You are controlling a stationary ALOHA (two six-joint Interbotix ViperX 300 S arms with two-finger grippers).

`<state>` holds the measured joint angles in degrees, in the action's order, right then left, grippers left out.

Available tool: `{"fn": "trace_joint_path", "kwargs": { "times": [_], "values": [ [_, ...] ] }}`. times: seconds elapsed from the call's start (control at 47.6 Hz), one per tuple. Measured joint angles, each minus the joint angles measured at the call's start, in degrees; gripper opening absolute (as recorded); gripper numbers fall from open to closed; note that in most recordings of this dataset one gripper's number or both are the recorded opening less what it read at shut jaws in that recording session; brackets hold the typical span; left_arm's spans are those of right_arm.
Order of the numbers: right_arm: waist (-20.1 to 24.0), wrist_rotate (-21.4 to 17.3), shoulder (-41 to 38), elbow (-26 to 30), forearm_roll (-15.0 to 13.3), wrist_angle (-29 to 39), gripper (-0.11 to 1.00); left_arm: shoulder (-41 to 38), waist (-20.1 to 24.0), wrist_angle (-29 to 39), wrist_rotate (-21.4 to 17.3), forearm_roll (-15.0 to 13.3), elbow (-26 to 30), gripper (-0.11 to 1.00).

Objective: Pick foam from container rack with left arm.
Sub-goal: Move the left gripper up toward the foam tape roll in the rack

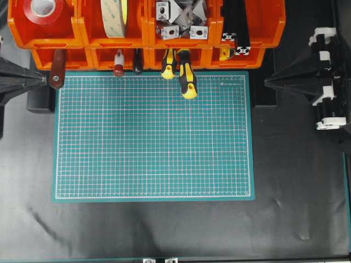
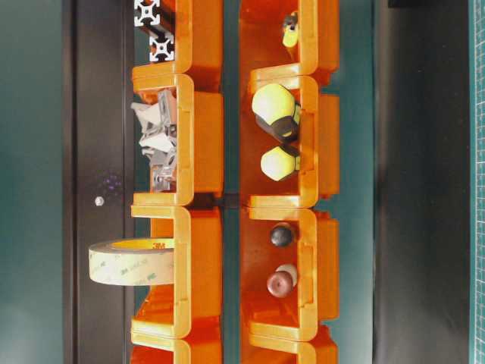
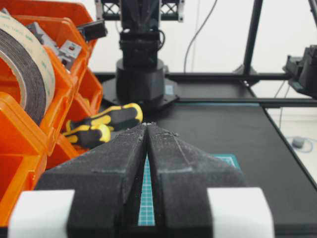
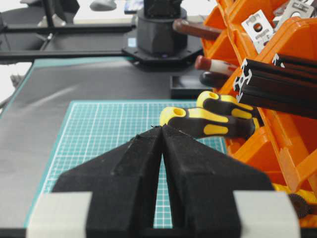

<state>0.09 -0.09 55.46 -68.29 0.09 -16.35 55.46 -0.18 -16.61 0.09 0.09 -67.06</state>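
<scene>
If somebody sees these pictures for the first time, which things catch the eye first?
First the bright orange container rack along the top edge of the overhead view, with the foam roll standing in an upper bin. Next the green cutting mat in the middle, with yellow-and-black screwdriver handles overhanging its top edge.

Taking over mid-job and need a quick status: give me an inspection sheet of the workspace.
Surface: green cutting mat on black table, bare of parts.
Job's things: foam standing on edge in an upper bin of the container rack, untouched.
Clutter: red tape roll, metal brackets, black extrusions, yellow-black screwdrivers overhanging the mat.
End effectors: left end effector shut, empty, at the mat's left edge; right end effector shut, empty.
Cables: a grey cable behind the far arm base.
Surroundings: black frame struts.
</scene>
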Motion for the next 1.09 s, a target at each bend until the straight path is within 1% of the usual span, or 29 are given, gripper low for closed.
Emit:
{"fn": "trace_joint_path", "kwargs": {
  "times": [0.021,0.042,0.063,0.084,0.126,0.231,0.294,0.399,0.441,0.462,0.526,0.568,0.61,0.694,0.778,0.925,1.03,1.093],
  "values": [
    [0.0,0.0,0.0,0.0,0.0,0.0,0.02,0.0,0.0,0.0,0.0,0.1,0.0,0.05],
    [0.1,0.0,0.0,0.0,0.0,0.0,0.04,0.0,0.0,0.1,0.2,0.2,0.1,0.06],
    [0.0,-0.3,0.1,0.0,0.0,0.0,0.05,0.0,0.0,0.2,1.1,0.7,0.4,0.06],
    [0.0,-0.5,0.1,0.0,0.1,0.0,0.04,0.1,0.0,0.4,3.1,1.5,0.9,0.03],
    [-0.1,-0.4,0.4,0.1,0.1,0.0,-0.01,0.4,0.0,1.1,6.0,2.1,1.8,0.00],
    [-0.2,-0.5,1.5,0.3,0.1,0.0,-0.01,1.4,0.0,4.7,13.2,2.5,4.4,0.00],
    [-0.2,-0.6,1.8,0.4,0.2,0.0,-0.01,1.5,0.0,8.3,17.8,2.6,6.8,0.00],
    [-0.2,-0.5,2.4,0.6,0.6,0.0,-0.01,1.2,0.3,16.3,27.9,2.6,12.2,0.00],
    [-0.3,-0.6,2.5,0.7,0.7,0.0,-0.01,0.8,0.5,19.3,32.4,2.6,14.8,0.00],
    [-0.2,-0.6,2.5,0.7,0.7,0.0,-0.01,0.4,0.8,21.1,35.5,2.7,16.3,0.00],
    [-0.3,-0.6,2.7,0.7,0.7,0.0,-0.01,-0.7,1.7,24.9,42.0,2.8,20.0,0.00],
    [-0.2,-0.6,2.8,0.8,0.7,0.0,-0.01,-1.6,2.3,27.3,45.5,2.9,22.2,0.00],
    [-0.2,-0.6,2.8,0.7,0.7,0.1,-0.01,-2.6,2.8,29.7,48.0,2.9,24.4,0.00],
    [-0.3,-0.6,2.8,0.8,0.7,0.1,-0.01,-4.6,3.3,33.4,50.7,2.9,28.0,0.00],
    [-0.2,-0.6,2.8,0.7,0.7,0.2,-0.01,-6.8,4.1,36.6,51.9,3.0,31.7,0.00],
    [0.3,-0.6,2.7,0.8,0.8,0.2,-0.01,-11.9,5.4,41.7,52.2,3.0,38.3,0.01],
    [0.9,-0.6,2.7,0.8,0.7,0.8,-0.01,-15.6,5.5,44.3,52.0,2.9,41.0,0.01],
    [1.1,-0.5,2.7,0.8,0.8,0.8,-0.01,-16.8,5.5,45.7,51.9,3.0,41.8,0.05]
  ]
}}
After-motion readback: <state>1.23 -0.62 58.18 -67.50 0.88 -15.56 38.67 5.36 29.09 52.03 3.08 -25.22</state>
